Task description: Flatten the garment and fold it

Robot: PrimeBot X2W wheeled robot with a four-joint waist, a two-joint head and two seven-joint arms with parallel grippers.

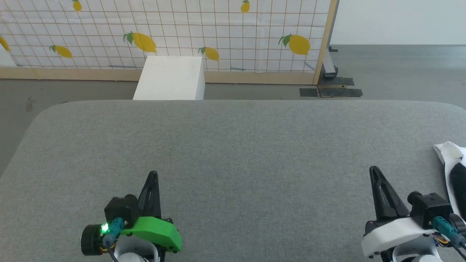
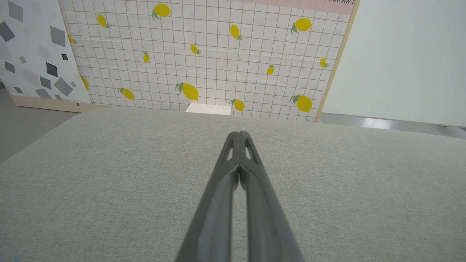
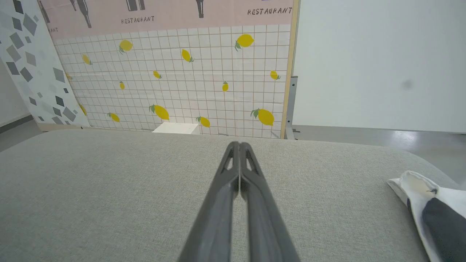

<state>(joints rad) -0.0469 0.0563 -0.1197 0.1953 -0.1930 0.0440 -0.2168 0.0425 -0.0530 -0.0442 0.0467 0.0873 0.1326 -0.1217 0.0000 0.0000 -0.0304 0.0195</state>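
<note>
Ok so here's the setup: both arms sit at the near edge of the grey fabric tabletop [image 1: 233,145], fingers pointing toward the far side. The left gripper [image 1: 153,174] is closed all the way, its two dark fingers pressed together at the tips with nothing between them. Same for the right gripper [image 1: 373,169]: pinched tight and empty. Both hang over bare cloth, well apart from each other, one at the near left and one at the near right.

The shirt [image 1: 455,178] is way over at the right edge of the tabletop, on the near side and just right of the right gripper, not touching it. Only part of it is visible since the rest runs out of sight. It's bunched up rather than laid flat, with a white bit poking toward the far side and a black patch next to it. I can't make out any print from here.

Past the far edge there's a white box [image 1: 171,78] on the floor, and behind that a screen [image 1: 218,29] with a grid pattern and yellow lemons on it. To the right of the screen it's grey floor [image 1: 400,72] and a plain pale wall [image 1: 400,22].
</note>
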